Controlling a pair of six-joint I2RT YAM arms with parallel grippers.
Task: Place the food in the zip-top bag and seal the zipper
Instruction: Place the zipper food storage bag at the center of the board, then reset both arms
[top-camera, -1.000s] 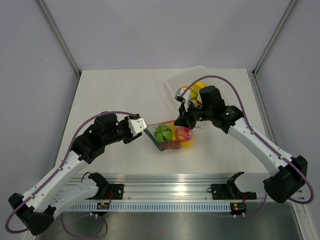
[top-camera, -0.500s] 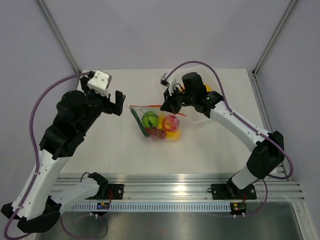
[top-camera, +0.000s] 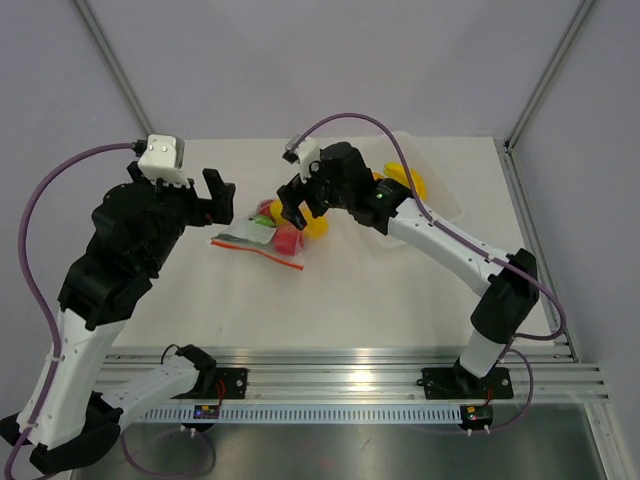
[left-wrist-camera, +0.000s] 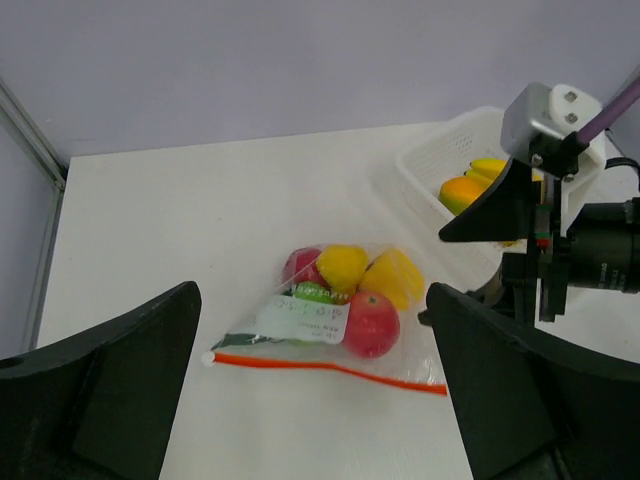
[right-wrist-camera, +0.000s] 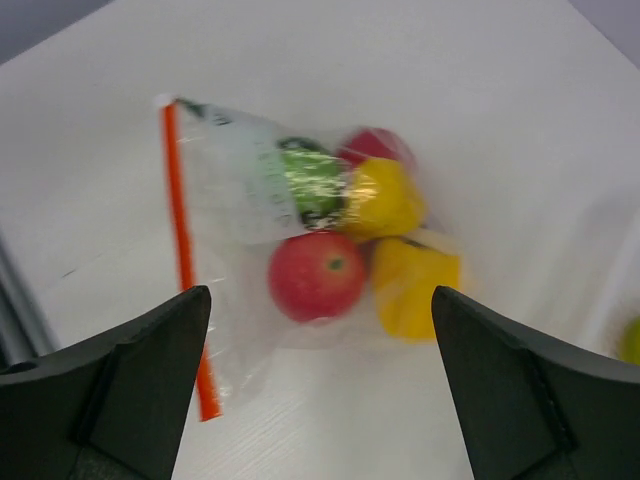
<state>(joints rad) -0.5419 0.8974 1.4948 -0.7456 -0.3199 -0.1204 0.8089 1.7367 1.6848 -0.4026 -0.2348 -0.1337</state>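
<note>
Nothing legible. On the zip-top bag (left-wrist-camera: 290, 352), a white label (left-wrist-camera: 300, 318) with green print and some darker lines, too small and blurred to read in either wrist view.

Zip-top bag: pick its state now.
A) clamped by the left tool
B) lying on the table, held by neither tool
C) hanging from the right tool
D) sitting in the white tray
B: the zip-top bag lies flat on the table, and the left tool and right tool both stand open, clear of it.
</note>
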